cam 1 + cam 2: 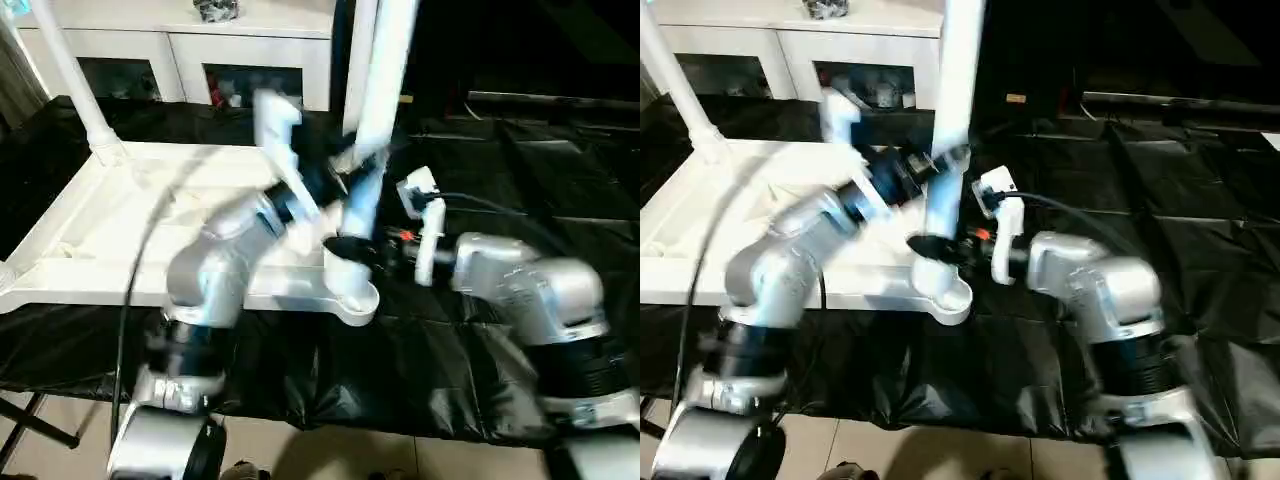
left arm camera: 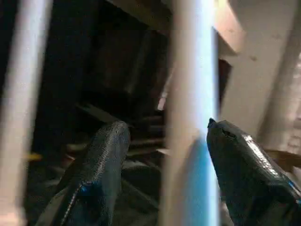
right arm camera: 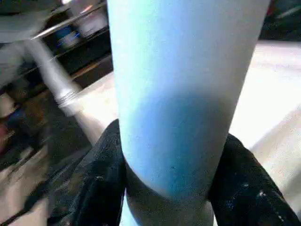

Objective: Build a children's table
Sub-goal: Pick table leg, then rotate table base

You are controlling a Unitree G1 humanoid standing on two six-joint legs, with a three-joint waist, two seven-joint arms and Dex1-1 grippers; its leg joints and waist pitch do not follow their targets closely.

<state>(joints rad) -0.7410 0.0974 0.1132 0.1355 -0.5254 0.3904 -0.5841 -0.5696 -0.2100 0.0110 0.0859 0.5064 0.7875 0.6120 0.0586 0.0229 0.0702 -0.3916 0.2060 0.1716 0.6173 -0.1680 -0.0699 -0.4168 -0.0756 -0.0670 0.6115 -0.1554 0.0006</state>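
I see the table top (image 1: 150, 230) lying upside down on the black sheet (image 1: 480, 370), ribs facing up. Its near corner socket (image 1: 352, 285) is the one container that matters here: a white leg (image 1: 378, 110) stands upright in it, rising straight out of the socket and past the top of my head view. A second leg (image 1: 75, 85) stands in the far corner socket on the left side of the table top.

My right gripper (image 3: 171, 181) sits low on the leg just above the near socket, its two black fingers (image 3: 101, 183) pressed against the tube on both sides, so it is clamped on that leg. My left gripper (image 2: 162, 174) is higher up the same leg; the tube runs between its fingers (image 2: 101, 165), but I see a gap on the one side and the other fingertip just beside the tube, so the jaws stand apart and grip nothing.

Beyond the table top stands a white cabinet (image 1: 250, 45) with glass doors; small things sit inside, too blurred to name. I can read no writing anywhere.
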